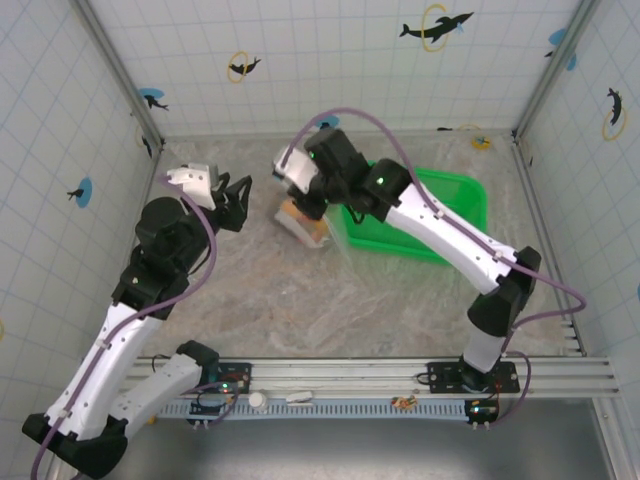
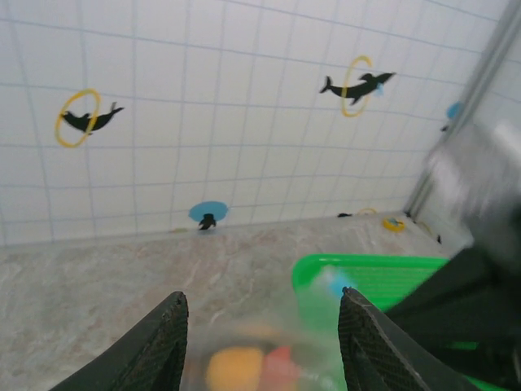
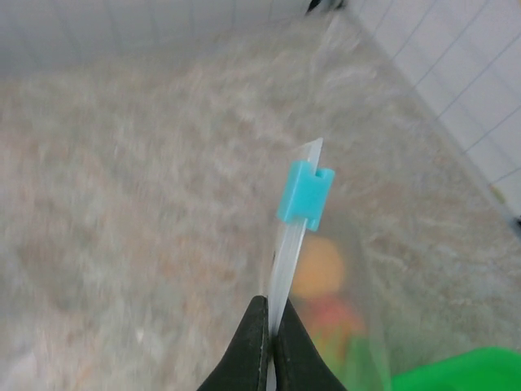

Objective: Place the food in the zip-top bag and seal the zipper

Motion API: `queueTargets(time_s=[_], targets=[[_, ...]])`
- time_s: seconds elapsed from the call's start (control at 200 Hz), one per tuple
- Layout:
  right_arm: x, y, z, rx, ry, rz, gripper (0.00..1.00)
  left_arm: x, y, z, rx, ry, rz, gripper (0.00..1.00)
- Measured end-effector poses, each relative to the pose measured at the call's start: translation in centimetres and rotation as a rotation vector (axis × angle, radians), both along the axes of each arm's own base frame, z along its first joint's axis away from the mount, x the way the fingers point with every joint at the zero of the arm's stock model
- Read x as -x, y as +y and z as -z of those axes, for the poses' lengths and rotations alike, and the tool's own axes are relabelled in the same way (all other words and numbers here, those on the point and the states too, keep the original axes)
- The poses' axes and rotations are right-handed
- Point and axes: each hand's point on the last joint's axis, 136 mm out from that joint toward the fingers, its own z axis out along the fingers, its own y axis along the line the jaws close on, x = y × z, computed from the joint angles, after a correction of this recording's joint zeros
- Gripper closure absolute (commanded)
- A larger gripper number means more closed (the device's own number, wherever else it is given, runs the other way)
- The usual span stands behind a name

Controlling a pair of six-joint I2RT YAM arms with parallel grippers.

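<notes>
High rear overview of the table [image 1: 300,290]; two close, low wrist views; zip-top bag [image 3: 321,269] and green basket [image 2: 370,262] common.

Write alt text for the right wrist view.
The right gripper is shut on the zipper of a clear bag, just below its blue slider. Blurred orange and red food shows through the bag; marbled table behind, green basket corner bottom right.

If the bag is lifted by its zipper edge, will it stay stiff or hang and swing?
Probably it hangs floppy: the bag is thin clear film, pinched at the zipper by the right gripper. The food inside likely pulls it down and may make it swing.
</notes>
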Motion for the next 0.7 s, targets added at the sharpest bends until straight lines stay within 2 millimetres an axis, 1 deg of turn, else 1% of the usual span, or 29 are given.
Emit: queueTargets(time_s=[0.065, 0.12, 0.175, 0.2, 0.25, 0.3, 0.36, 0.43, 0.45, 0.465, 0.575, 0.646, 0.701], targets=[[2.0, -1.2, 2.5, 0.057, -0.001, -0.043, 1.00, 0.6, -0.9, 0.2, -0.029, -0.010, 0.068, 0.65], [3.3, -2.8, 4.3, 0.089, -0.001, -0.070, 1.00, 1.2, -1.8, 0.6, -0.055, -0.011, 0.134, 0.65], [4.2, -4.1, 5.2, 0.095, -0.015, -0.091, 1.00, 1.8, -2.7, 1.1, -0.088, -0.011, 0.199, 0.64], [4.5, -4.8, 5.5, 0.093, -0.023, -0.096, 1.00, 2.1, -3.0, 1.3, -0.098, -0.009, 0.227, 0.62], [4.9, -5.6, 5.5, 0.085, -0.038, -0.108, 1.00, 2.7, -3.6, 1.9, -0.129, -0.007, 0.284, 0.59], [5.0, -6.1, 5.0, 0.070, -0.055, -0.114, 1.00, 3.4, -4.2, 2.3, -0.148, -0.004, 0.337, 0.55], [5.0, -6.2, 4.2, 0.042, -0.078, -0.125, 1.00, 4.1, -4.9, 2.9, -0.174, -0.009, 0.400, 0.49], [5.0, -5.9, 3.6, 0.019, -0.100, -0.145, 1.00, 4.9, -5.5, 3.7, -0.204, -0.019, 0.468, 0.45], [5.0, -5.9, 3.5, 0.013, -0.105, -0.151, 1.00, 5.1, -5.7, 4.1, -0.217, -0.021, 0.488, 0.40], [5.0, -5.9, 3.5, 0.009, -0.107, -0.157, 1.00, 5.3, -5.8, 4.4, -0.222, -0.019, 0.505, 0.38], [5.7, -6.0, 4.1, -0.016, -0.114, -0.192, 1.00, 5.9, -6.7, 6.2, -0.264, 0.000, 0.591, 0.38], [6.3, -6.3, 4.6, -0.023, -0.110, -0.213, 1.00, 5.6, -7.3, 7.2, -0.288, 0.013, 0.625, 0.39], [6.5, -6.5, 4.6, -0.033, -0.113, -0.224, 1.00, 5.3, -7.5, 7.9, -0.307, 0.023, 0.638, 0.39]])
